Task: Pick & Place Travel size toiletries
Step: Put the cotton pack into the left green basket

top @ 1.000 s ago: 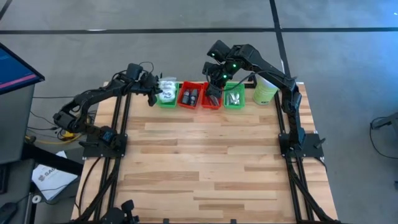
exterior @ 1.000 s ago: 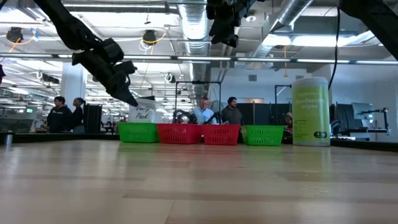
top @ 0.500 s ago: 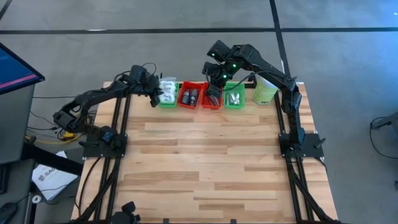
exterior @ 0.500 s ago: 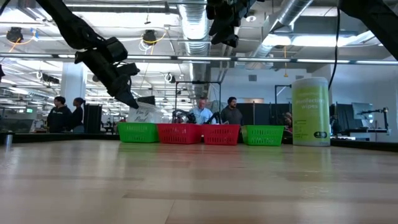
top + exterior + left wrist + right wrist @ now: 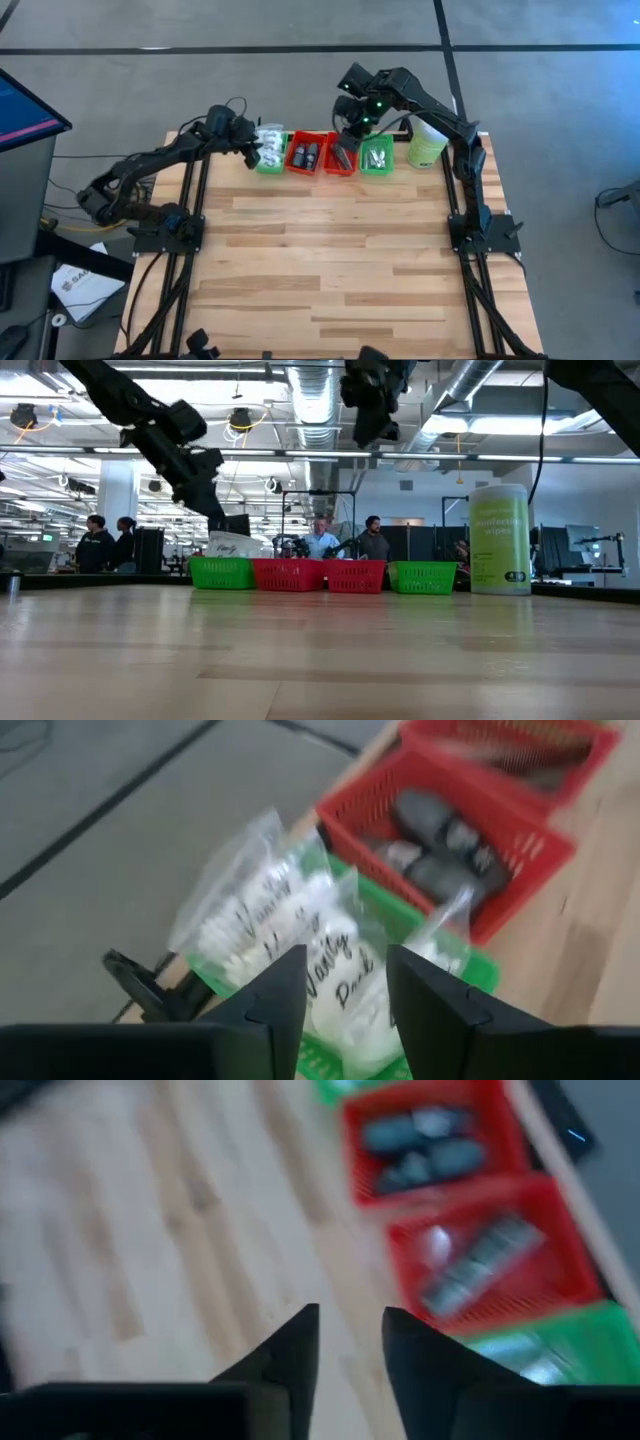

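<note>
Four small trays stand in a row at the table's far edge. The left green tray (image 5: 268, 158) holds white soft packets (image 5: 320, 940). A red tray (image 5: 305, 155) holds black oval pieces (image 5: 440, 840). The second red tray (image 5: 490, 1270) holds dark grey bars, and the right green tray (image 5: 377, 157) holds silvery tubes. My left gripper (image 5: 345, 990) is open just above and left of the packets (image 5: 232, 545), holding nothing. My right gripper (image 5: 350, 1330) is open and empty, high above the second red tray (image 5: 342, 160).
A tall pale green canister (image 5: 427, 145) with a white lid stands right of the trays at the far right corner. The bare wooden tabletop (image 5: 330, 260) stretches toward the near edge. People stand in the room behind the table (image 5: 325, 540).
A white packet that hung at my left gripper's tip now lies on the pile in the left green tray, and the left gripper has risen away from it. My right gripper has shifted slightly toward the table's right.
</note>
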Robot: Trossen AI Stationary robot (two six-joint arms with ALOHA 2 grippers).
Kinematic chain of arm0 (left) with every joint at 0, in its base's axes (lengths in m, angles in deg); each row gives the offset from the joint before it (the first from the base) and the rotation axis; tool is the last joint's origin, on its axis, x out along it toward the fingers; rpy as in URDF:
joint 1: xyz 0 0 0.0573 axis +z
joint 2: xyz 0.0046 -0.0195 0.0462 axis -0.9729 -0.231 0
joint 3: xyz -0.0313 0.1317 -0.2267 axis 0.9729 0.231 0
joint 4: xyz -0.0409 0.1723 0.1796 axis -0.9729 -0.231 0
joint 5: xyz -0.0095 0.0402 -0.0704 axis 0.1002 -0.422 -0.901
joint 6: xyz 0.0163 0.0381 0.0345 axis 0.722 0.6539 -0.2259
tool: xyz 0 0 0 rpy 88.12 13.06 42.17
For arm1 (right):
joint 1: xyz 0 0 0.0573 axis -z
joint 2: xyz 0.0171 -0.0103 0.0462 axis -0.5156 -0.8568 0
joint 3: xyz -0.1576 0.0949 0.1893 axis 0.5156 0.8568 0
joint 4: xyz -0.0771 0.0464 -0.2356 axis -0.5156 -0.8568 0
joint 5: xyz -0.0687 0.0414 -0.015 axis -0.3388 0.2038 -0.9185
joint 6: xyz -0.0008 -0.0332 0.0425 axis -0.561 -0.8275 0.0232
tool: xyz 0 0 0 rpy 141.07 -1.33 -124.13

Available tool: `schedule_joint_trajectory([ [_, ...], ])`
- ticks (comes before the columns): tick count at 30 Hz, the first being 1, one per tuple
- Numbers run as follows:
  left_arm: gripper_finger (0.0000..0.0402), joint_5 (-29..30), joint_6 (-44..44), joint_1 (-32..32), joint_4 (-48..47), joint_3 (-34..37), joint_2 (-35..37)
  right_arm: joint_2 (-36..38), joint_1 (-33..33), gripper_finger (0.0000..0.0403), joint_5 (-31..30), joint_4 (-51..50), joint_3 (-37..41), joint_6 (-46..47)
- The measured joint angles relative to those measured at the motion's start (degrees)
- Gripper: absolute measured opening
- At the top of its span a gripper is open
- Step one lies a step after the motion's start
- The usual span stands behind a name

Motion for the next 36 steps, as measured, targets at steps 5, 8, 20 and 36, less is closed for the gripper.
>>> schedule_joint_trajectory([
  [5,0.0109,3.08,-6.92,0.00,0.12,0.00,3.44,0.00,2.89,0.0042,-3.52,-3.18,1.55,-0.85],
  [8,0.0083,8.47,-12.73,0.14,-0.65,0.00,3.21,-0.01,5.03,0.0007,-3.72,-3.39,4.30,-0.14],
  [20,0.0001,16.75,-19.18,0.33,-6.27,0.00,-3.41,0.00,10.19,0.0001,-9.28,5.31,20.80,4.17],
  [36,0.0000,8.67,-24.97,-3.06,-4.06,0.00,-16.63,0.00,11.01,0.0001,-9.71,16.39,30.18,6.56],
])
